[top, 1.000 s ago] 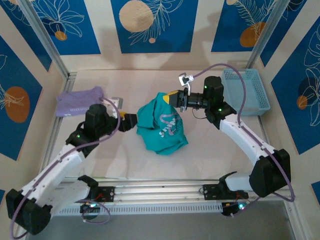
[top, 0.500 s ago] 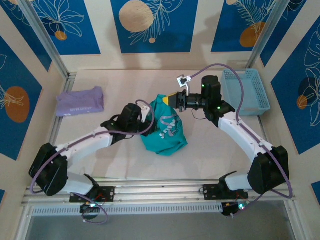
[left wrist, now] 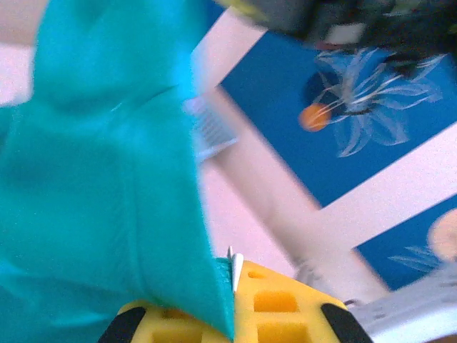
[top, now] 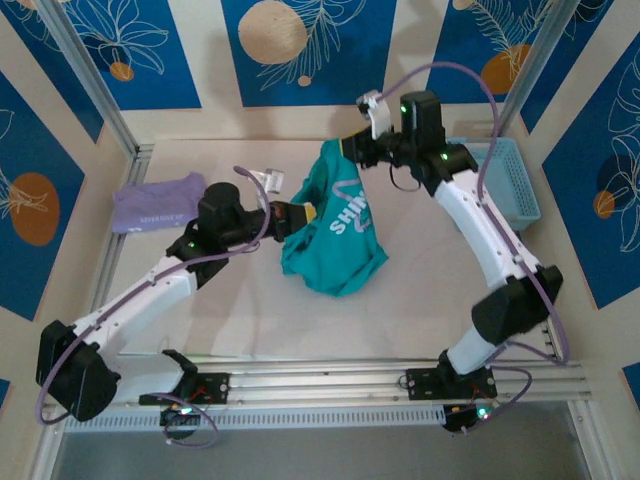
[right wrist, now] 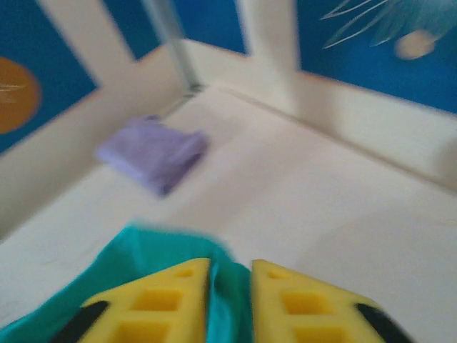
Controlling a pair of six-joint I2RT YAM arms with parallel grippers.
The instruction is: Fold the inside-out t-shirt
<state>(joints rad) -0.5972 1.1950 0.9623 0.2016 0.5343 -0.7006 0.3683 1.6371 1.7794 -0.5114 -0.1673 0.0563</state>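
The teal-green t-shirt (top: 335, 235) hangs bunched above the table's middle, its whitish "SHINE" print facing up. My right gripper (top: 345, 152) holds its top corner high at the back, yellow fingers (right wrist: 164, 296) slightly open around a teal fold (right wrist: 230, 300). My left gripper (top: 300, 213) pinches the shirt's left edge, and in the left wrist view teal cloth (left wrist: 100, 193) drapes over its yellow fingers (left wrist: 275, 304), shut on the fabric. The shirt's lower part sags toward the table.
A folded lavender-purple shirt (top: 158, 200) lies at the back left, also seen in the right wrist view as a purple shirt (right wrist: 153, 151). A light-blue basket (top: 505, 185) stands at the back right. Metal frame posts rise at the back corners.
My right gripper has lifted the shirt's top corner up and back. My left gripper moved inward and up holding the shirt's left edge, stretching the cloth between the two arms.
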